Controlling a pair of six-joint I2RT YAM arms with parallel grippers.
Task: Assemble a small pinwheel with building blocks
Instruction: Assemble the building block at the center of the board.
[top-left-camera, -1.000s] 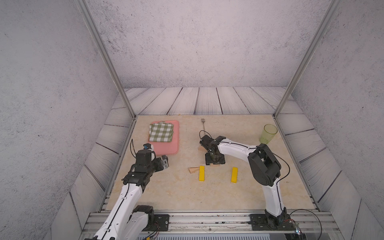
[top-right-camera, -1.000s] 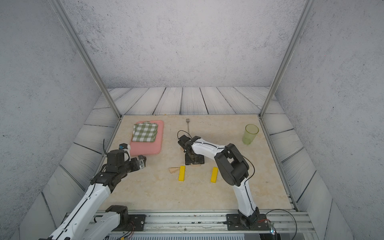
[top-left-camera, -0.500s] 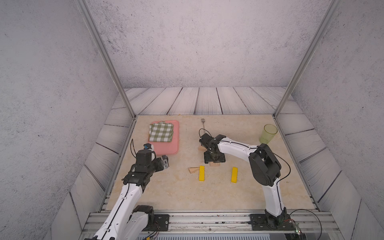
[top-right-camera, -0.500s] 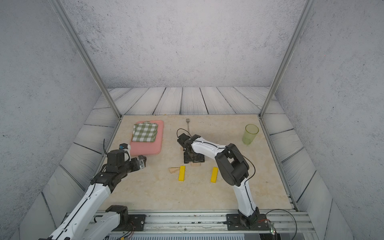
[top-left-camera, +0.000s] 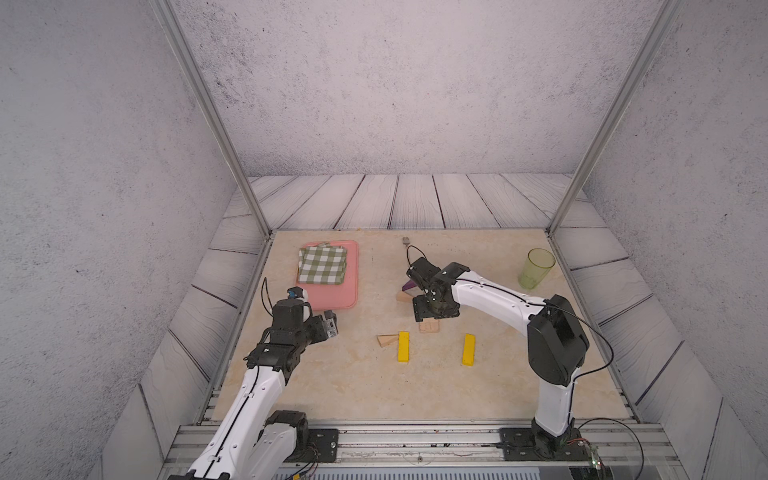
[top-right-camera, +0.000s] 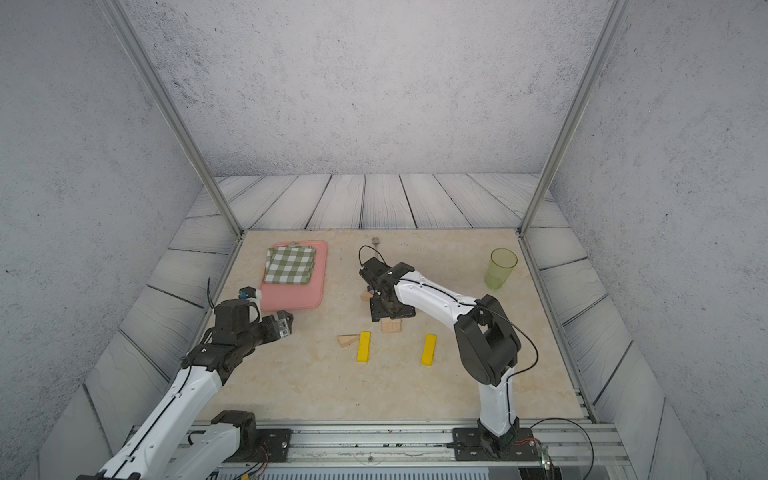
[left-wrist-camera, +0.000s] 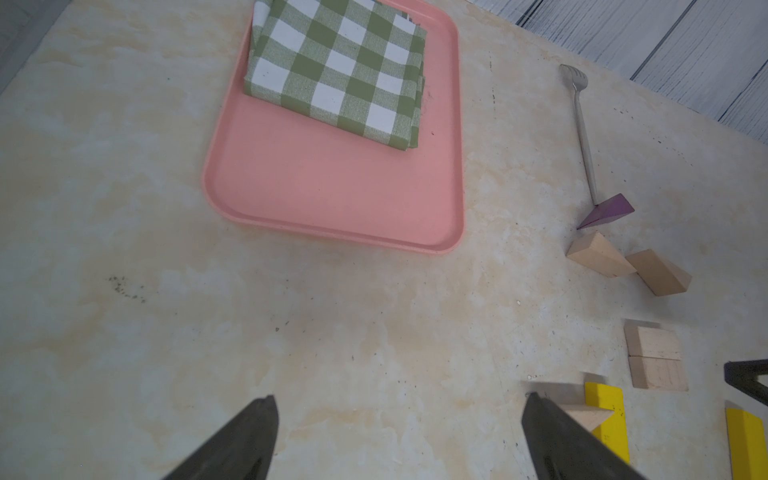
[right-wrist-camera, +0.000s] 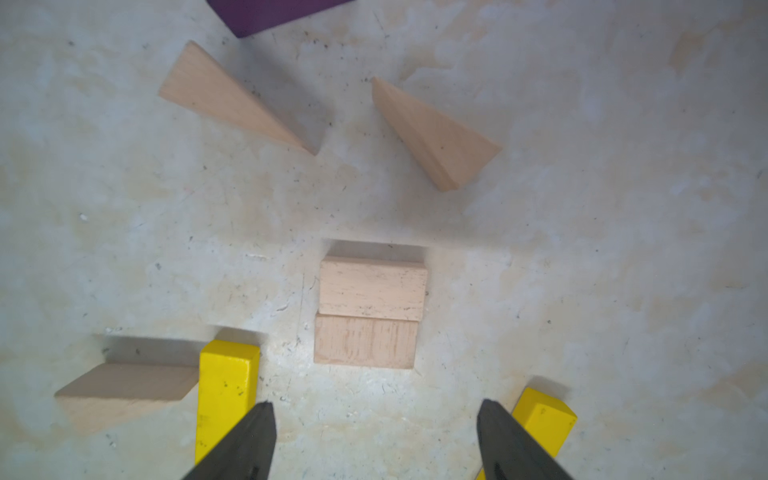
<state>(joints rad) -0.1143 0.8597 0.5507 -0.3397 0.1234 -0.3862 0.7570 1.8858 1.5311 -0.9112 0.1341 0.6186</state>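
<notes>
The right end effector (right-wrist-camera: 375, 407) hangs low over the desk (top-left-camera: 332, 386), its jaws well apart and gripping nothing. In a top view the two pale-wood rectangles (top-left-camera: 429, 327) touch along their long sides to form a square. They lie just at its 6 o'clock, outside the fingers. One yellow bar (top-left-camera: 403, 346) lies at 7 o'clock with a wood wedge (top-left-camera: 385, 340) touching its 9 o'clock side. The other yellow bar (top-left-camera: 468, 349) lies at 5 o'clock, and the purple wedge (top-left-camera: 409, 285) at 11 o'clock. The left end effector (left-wrist-camera: 401, 397) is wide open and empty, and it hovers at the desk's 9 o'clock edge.
</notes>
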